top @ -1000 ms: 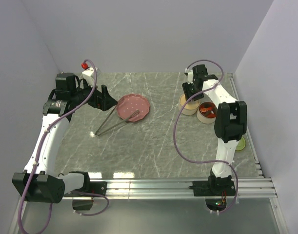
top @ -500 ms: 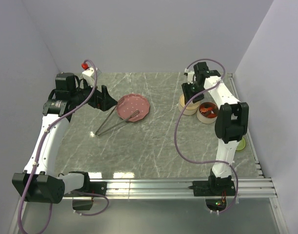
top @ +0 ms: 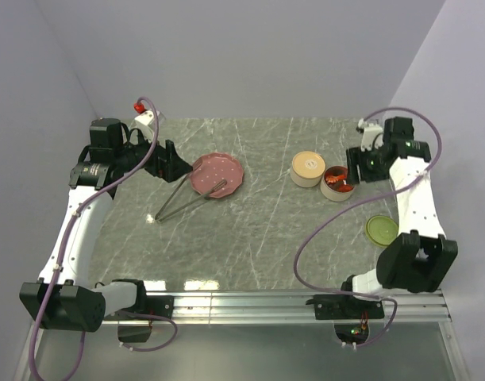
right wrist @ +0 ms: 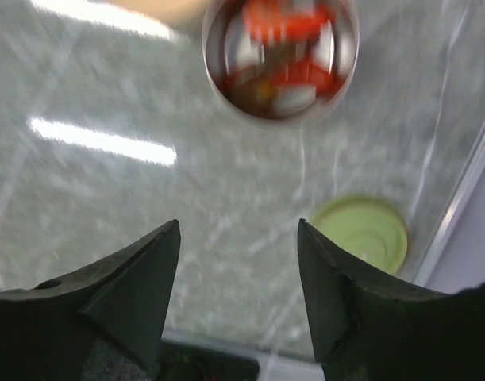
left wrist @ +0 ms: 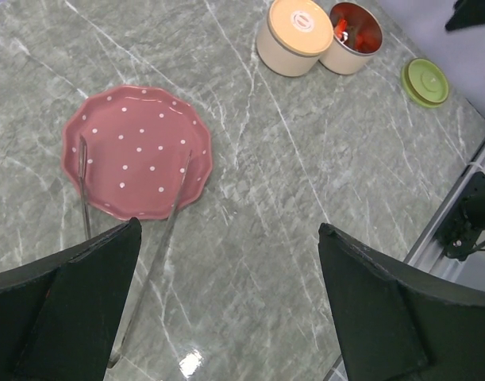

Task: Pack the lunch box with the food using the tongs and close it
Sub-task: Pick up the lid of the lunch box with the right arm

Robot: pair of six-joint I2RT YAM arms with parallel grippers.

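Note:
The tongs (top: 188,200) lie on the table with their tips resting on the pink dotted plate (top: 217,174); in the left wrist view the tongs (left wrist: 177,208) run out from under my left finger. The food (top: 338,176) is red-orange pieces inside the open round steel lunch box tier (top: 336,190), blurred in the right wrist view (right wrist: 294,75). A second tier with a cream lid (top: 308,168) stands against it. My left gripper (top: 175,165) hovers open beside the plate's left edge. My right gripper (top: 355,167) is open and empty just right of the open tier.
A green round lid (top: 382,230) lies flat near the table's right rail, also in the right wrist view (right wrist: 363,232) and left wrist view (left wrist: 425,81). A red-topped white camera mount sits on my left arm's wrist. Walls enclose the table on three sides.
My right arm has swung away from above the two tiers to the far right side, uncovering them and the green lid, and its jaws have widened. The left arm has not moved.

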